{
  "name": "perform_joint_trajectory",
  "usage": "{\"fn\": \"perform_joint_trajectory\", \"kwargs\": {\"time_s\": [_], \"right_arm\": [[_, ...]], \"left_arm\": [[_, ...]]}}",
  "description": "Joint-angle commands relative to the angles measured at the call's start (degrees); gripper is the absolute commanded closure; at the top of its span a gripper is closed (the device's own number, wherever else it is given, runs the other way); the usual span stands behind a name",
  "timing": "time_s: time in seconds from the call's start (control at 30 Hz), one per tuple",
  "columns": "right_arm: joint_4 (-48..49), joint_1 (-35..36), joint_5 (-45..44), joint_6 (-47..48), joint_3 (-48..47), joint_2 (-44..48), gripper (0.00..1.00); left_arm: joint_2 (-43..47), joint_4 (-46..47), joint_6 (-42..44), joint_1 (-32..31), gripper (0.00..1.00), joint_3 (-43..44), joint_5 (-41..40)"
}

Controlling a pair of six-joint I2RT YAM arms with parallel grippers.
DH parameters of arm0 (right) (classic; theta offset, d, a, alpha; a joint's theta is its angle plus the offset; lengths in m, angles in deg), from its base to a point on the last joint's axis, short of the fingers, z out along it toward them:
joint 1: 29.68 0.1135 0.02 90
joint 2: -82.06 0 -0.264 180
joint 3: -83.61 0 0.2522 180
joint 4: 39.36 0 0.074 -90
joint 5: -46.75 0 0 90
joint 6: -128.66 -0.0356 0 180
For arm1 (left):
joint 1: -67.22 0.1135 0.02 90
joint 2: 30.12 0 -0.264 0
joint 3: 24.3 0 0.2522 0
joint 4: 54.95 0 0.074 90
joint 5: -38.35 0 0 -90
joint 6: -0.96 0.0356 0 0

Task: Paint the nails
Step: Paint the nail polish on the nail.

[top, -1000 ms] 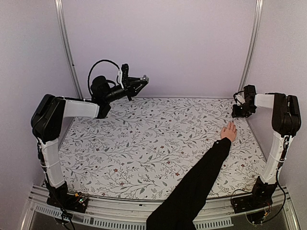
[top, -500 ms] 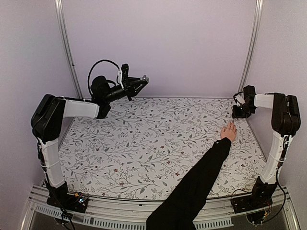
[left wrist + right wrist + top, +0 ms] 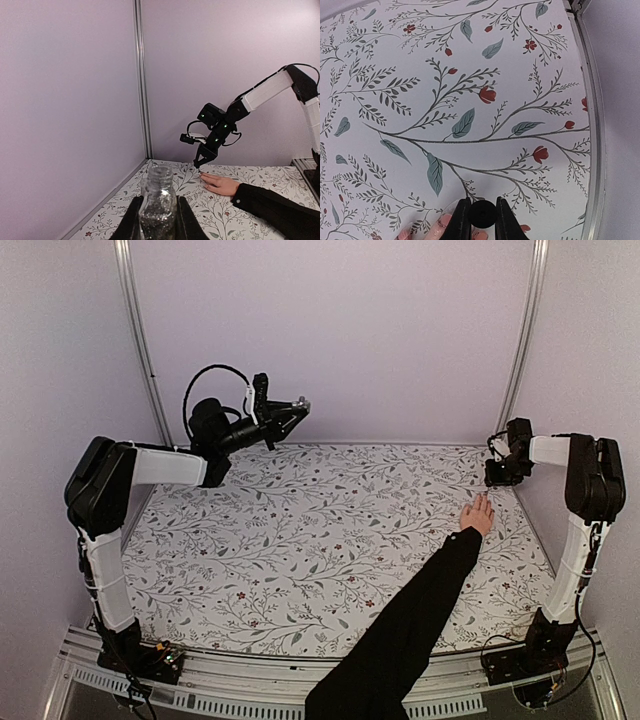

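A bare hand (image 3: 478, 514) in a long black sleeve (image 3: 400, 630) lies flat on the floral table at the far right. Its nails (image 3: 449, 210) show glossy at the bottom edge of the right wrist view. My right gripper (image 3: 495, 477) hovers just beyond the fingertips, shut on a small round black cap (image 3: 482, 214) pointing down at them. My left gripper (image 3: 297, 405) is raised above the table's far left, shut on an open clear bottle (image 3: 159, 200) of glittery polish, held upright. Any brush under the cap is hidden.
The floral cloth (image 3: 300, 530) covers the table. Lilac walls and two metal posts (image 3: 138, 340) close in the back and sides. A raised table rim (image 3: 592, 125) runs close to the right of my right gripper.
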Motion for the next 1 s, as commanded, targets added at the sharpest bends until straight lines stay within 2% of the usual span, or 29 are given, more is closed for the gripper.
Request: {"fn": "perform_joint_trajectory", "kwargs": {"time_s": [0.0, 0.5, 0.97], "right_arm": [[-0.4, 0.37, -1.21, -0.01, -1.72, -1.63, 1.0], [-0.35, 0.35, -2.97, 0.09, -0.33, 2.0, 1.0], [0.74, 0.36, -0.8, -0.03, 2.99, 5.36, 1.0]], "left_arm": [[0.35, 1.02, 0.06, 0.66, 1.0, 0.3, -0.31], [0.74, 0.93, -0.07, 0.73, 1.0, 0.0, -0.16], [1.83, 0.93, 0.17, 0.58, 1.0, -1.27, -0.05]]}}
